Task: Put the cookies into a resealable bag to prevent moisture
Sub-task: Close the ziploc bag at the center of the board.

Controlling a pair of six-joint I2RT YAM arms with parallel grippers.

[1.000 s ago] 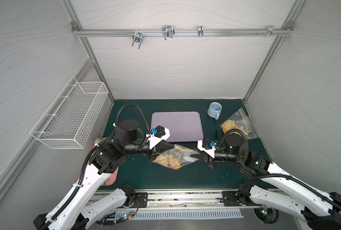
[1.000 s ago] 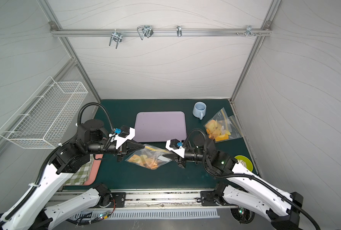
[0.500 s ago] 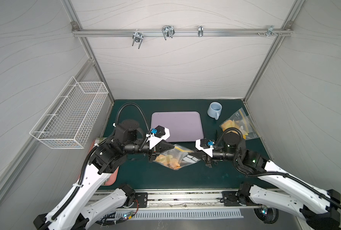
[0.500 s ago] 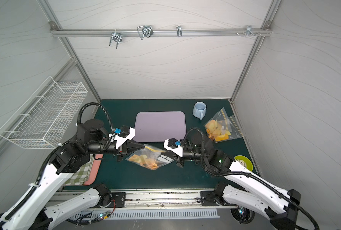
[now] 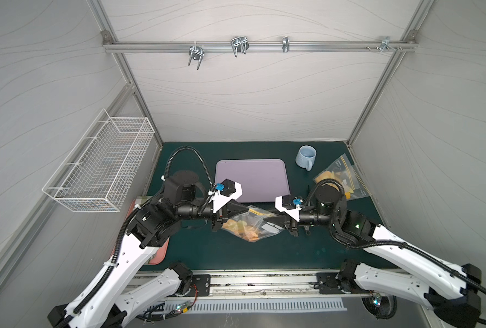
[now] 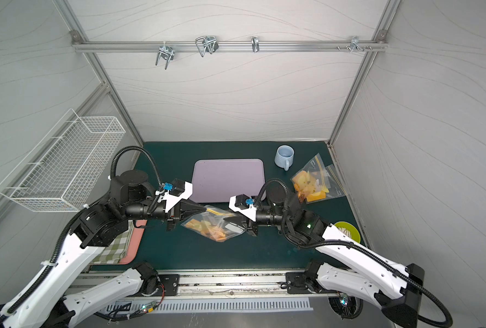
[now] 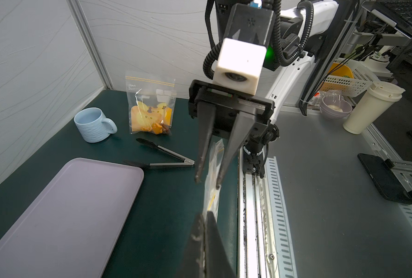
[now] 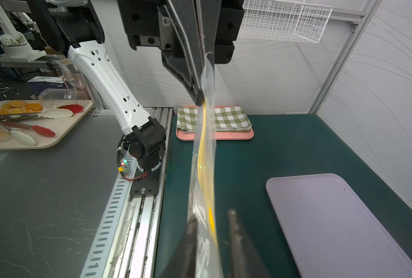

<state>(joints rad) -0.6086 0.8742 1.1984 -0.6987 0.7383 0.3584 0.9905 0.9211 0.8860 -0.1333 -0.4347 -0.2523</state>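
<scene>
My left gripper [image 5: 247, 210] pinches the clear bag [image 5: 264, 230] of orange cookies [image 5: 247, 233] mid-frame. Only wrist views show my right gripper [image 7: 208, 183] straddling it, parted.

The resealable bag [image 5: 264, 227], clear with a yellow zip strip along its top, is held stretched out by that top edge. One end is pinched in the closed left gripper [image 8: 201, 97], and the other end is straddled by the parted fingers of the right gripper [image 7: 208, 182]. The cookies [image 6: 212, 230], flat and orange-golden, are seen heaped in its sagging bottom in both top views.
</scene>
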